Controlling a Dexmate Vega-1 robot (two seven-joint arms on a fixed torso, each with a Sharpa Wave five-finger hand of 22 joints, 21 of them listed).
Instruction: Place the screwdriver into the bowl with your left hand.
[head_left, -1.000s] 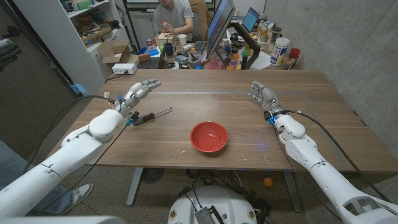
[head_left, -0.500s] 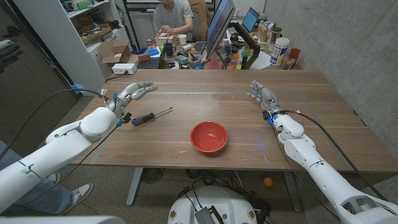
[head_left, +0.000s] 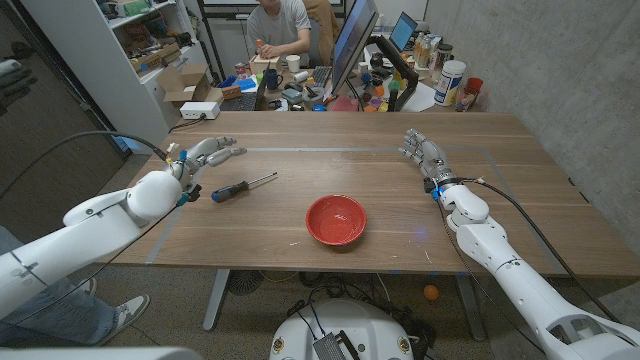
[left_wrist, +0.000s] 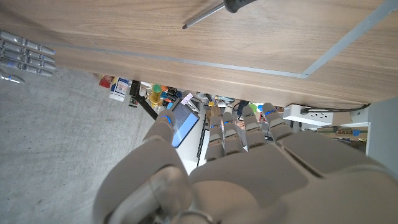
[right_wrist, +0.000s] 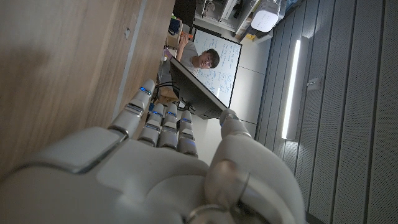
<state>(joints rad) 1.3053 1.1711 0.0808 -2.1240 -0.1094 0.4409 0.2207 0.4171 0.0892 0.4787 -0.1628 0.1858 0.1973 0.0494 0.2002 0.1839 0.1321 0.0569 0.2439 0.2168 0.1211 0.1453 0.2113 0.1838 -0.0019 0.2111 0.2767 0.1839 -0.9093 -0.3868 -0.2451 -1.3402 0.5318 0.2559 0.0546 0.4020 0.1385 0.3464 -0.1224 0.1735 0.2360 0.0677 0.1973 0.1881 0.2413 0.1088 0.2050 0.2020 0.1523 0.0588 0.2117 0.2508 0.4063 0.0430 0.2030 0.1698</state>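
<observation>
On the wooden table (head_left: 520, 190), the screwdriver (head_left: 240, 187) lay left of the red bowl (head_left: 336, 219), near the left hand (head_left: 205, 154) with fingers spread and empty; light and rigid, it looked easiest gripped by its dark handle.

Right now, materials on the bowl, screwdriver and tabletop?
Bowl: red, glossy, with a light glint inside; looks like plastic or glazed ceramic, can't tell which.
Screwdriver: thin shiny shaft, likely metal; black handle with a blue end, probably plastic or rubber.
Table: brown wood grain, matte; solid wood or laminate, unclear.
</observation>
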